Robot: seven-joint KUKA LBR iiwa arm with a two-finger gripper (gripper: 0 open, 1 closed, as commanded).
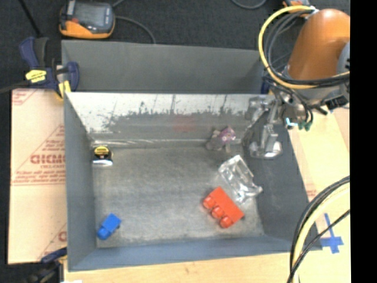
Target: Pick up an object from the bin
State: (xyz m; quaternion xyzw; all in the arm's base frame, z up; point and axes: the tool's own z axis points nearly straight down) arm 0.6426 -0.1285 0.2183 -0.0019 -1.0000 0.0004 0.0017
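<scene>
From my console, the grey bin (159, 69) holds five loose things, most of them well apart on its floor. At far left, against the back wall's foot, lies a small yellow-and-black item (101, 152). In the front left corner sits a blue block (109, 226). Right of centre near the front lies a red brick (223, 207), its long axis running diagonally from upper left to lower right. Just beyond it, touching or nearly so, is a crumpled clear plastic piece (239, 178). A small purplish lump (224, 136) rests at the back wall's foot.

The gripper (266, 149) hangs in the back right corner, low against the right wall. I cannot tell whether it is open or closed, and I see nothing held in it. The purplish lump lies just to its left and is, I judge, the nearest candidate. The clear piece sits a little left and forward of it. Either pick calls for a short leftward shift away from the wall.
</scene>
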